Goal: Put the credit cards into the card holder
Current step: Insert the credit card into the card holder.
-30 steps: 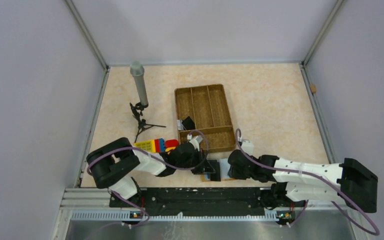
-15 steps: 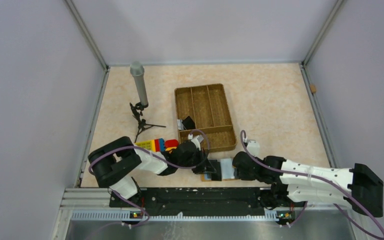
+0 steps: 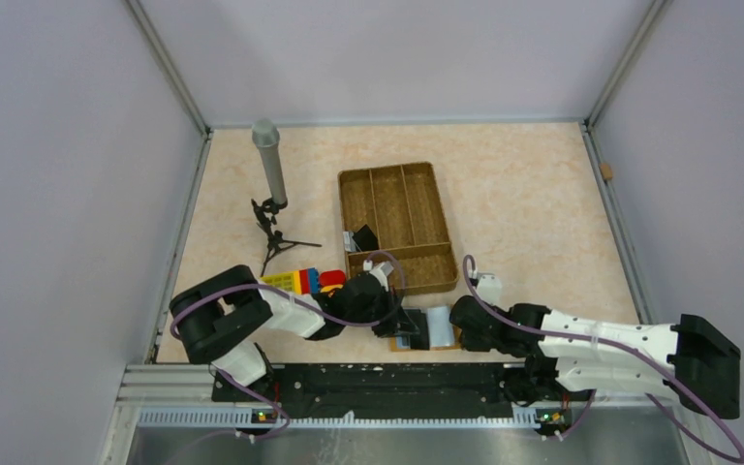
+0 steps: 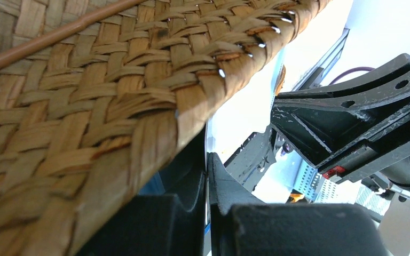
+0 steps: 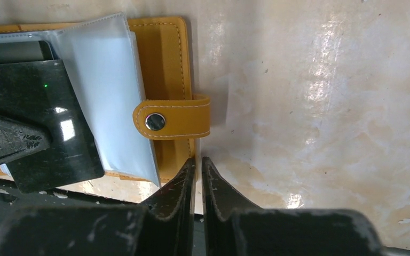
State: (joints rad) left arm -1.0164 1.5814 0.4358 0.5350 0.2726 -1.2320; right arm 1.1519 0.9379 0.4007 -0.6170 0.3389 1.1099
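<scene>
The card holder lies open near the table's front edge, tan-orange outside with light blue sleeves. In the right wrist view the card holder shows its snap tab at the right edge. My left gripper is at its left end, shut on a thin black credit card seen edge-on between the fingers. My right gripper is shut and empty, its tips at the holder's right edge just below the tab; it also shows in the top view.
The large woven brown tray stands just behind, and its wall fills the left wrist view. Yellow, blue and red toy blocks lie by the left arm. A grey cylinder on a black tripod stands at the back left.
My right gripper has moved slightly to the right, and more of the holder's light blue inside now shows. The left gripper has stayed in place with the card.
</scene>
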